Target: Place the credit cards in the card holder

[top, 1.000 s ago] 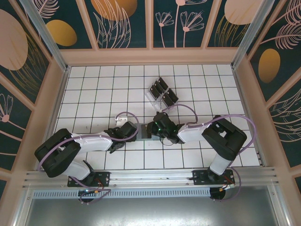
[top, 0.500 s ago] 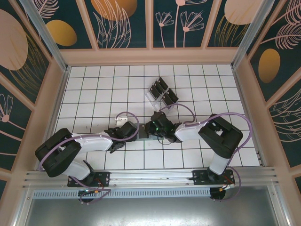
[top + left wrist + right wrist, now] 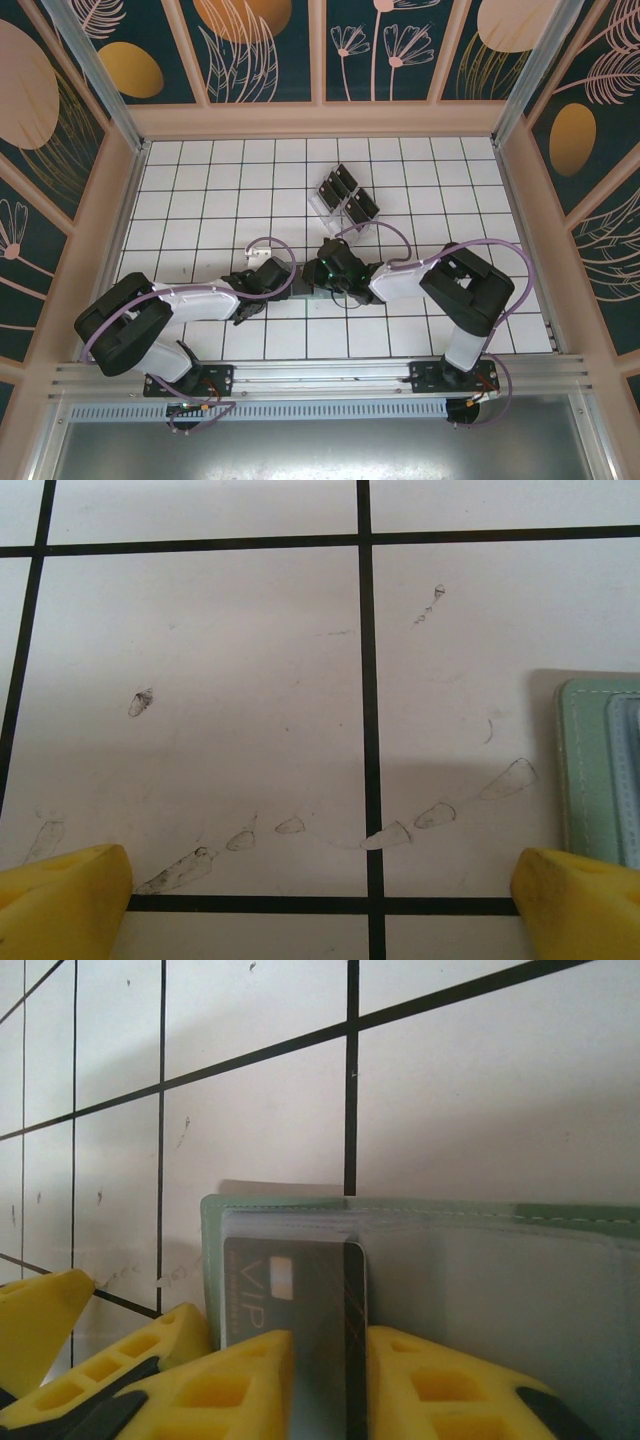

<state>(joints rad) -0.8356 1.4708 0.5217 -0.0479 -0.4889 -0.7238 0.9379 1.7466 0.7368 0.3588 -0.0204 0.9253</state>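
- Right gripper [image 3: 328, 1345] sits at the bottom centre of the right wrist view. The gap between its yellow fingers [image 3: 235, 1385] is narrow, with a black VIP card [image 3: 298, 1285] showing in it. I can't tell if it actually pinches the card.
- The card lies flat on the left half of the card holder [image 3: 480, 1280], at the grey-green wallet's clear pocket (upper edge just below the pocket rim).
- Left gripper [image 3: 320, 910] is spread wide with nothing between the tips, which sit at the bottom corners of the left wrist view over bare scuffed tile [image 3: 200, 680].
- The card holder's edge is at mid-right there, just above the right tip.
- In the top view both grippers meet at frame centre.
- Clear rack [image 3: 343, 197], just above centre, has more black cards [image 3: 360, 207] in it.
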